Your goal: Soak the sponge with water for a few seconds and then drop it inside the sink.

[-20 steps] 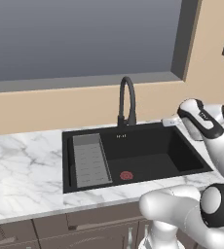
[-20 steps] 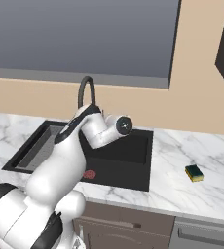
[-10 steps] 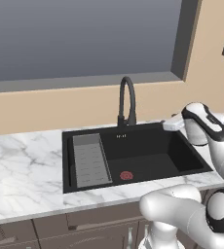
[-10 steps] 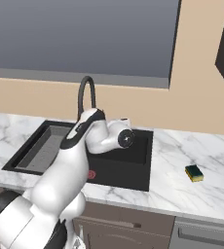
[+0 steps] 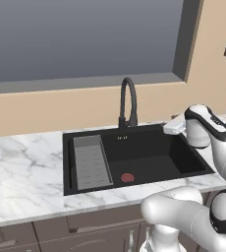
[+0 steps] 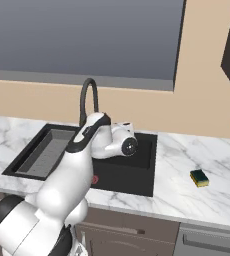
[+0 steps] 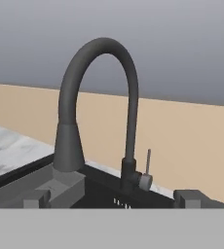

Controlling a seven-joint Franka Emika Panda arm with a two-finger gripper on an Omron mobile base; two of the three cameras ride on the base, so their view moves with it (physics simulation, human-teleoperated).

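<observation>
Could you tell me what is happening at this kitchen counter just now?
The white robot arm holds its tool open and empty over the black recessed sink, facing the black arched faucet. No water is running. The yellow-and-green sponge lies untouched on the marble counter, right of the sink.

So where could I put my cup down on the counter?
Bare marble lies left of the sink, from its edge out to the picture's edge. On the right, there's open counter between the sink and the sponge. It is crowded over the sink's right side, where the arm reaches toward the faucet.
</observation>
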